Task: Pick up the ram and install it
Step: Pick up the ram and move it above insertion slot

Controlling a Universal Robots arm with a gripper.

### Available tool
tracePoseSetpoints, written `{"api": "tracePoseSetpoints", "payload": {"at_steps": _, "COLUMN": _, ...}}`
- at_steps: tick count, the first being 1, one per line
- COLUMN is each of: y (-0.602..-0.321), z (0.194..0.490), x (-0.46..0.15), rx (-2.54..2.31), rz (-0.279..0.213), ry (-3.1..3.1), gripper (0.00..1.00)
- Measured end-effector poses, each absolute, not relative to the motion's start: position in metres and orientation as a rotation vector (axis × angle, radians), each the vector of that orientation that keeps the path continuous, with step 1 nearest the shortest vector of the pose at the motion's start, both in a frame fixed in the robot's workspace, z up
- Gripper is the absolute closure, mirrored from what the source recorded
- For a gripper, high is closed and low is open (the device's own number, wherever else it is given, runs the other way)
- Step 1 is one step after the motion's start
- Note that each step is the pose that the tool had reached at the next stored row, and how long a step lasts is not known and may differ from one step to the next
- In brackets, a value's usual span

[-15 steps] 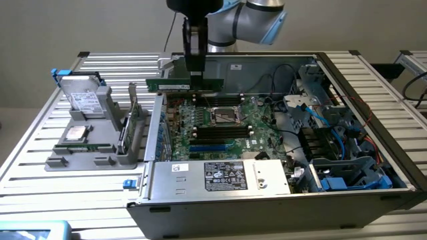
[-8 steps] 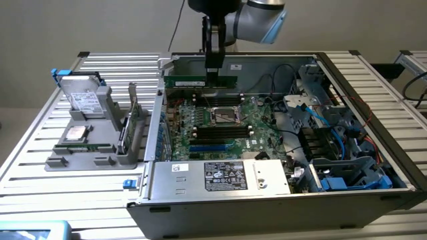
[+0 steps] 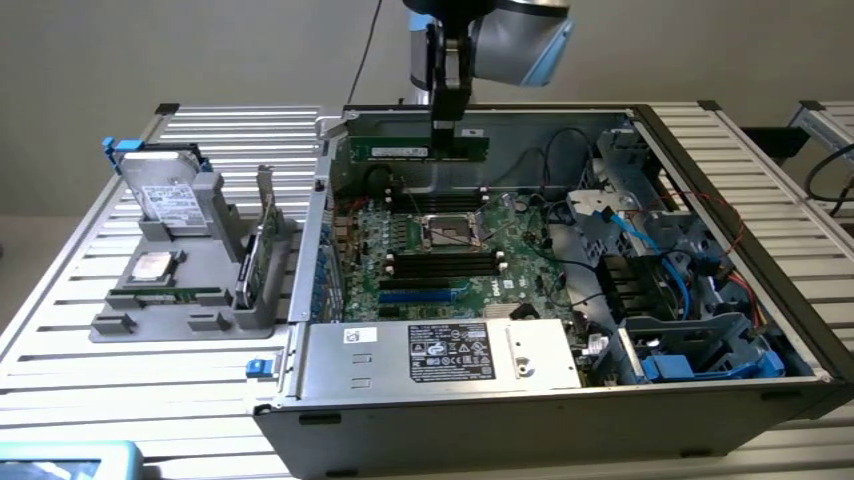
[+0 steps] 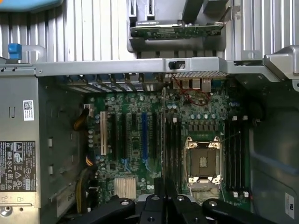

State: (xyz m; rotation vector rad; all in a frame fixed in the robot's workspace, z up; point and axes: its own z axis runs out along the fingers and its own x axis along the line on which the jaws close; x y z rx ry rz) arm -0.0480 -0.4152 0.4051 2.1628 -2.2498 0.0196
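The open case [image 3: 534,430] has a grey tray [image 3: 160,325] at its 9 o'clock in the exterior view. The motherboard [image 3: 441,265] lies inside. The ram [image 3: 394,150] hangs level over the board's 12 o'clock edge, with the gripper [image 3: 447,133] jaws clenched on its top edge.

a plain pale grey wall [image 3: 200,50] is running across the back of the exterior view, evenly lit. in front of it a table [image 3: 80,400] built of silver aluminium slats is stretching across the scene, its ribbed top catching soft, diffuse light and throwing only faint shadows. at the exterior view's right a second slatted table [image 3: 830,112] is standing near the first. at the exterior view's left a patch of beige floor [image 3: 30,260] is showing past the table's edge.
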Motion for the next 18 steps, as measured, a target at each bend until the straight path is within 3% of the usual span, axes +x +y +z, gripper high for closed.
{"api": "tracePoseSetpoints", "payload": {"at_steps": 7, "y": -0.396, "z": 0.401, "x": -0.033, "rx": 2.163, "rz": 0.020, "ry": -2.250, "gripper": 0.88}}
{"api": "tracePoseSetpoints", "payload": {"at_steps": 18, "y": -0.392, "z": 0.400, "x": -0.033, "rx": 2.164, "rz": 0.020, "ry": -2.249, "gripper": 0.88}}
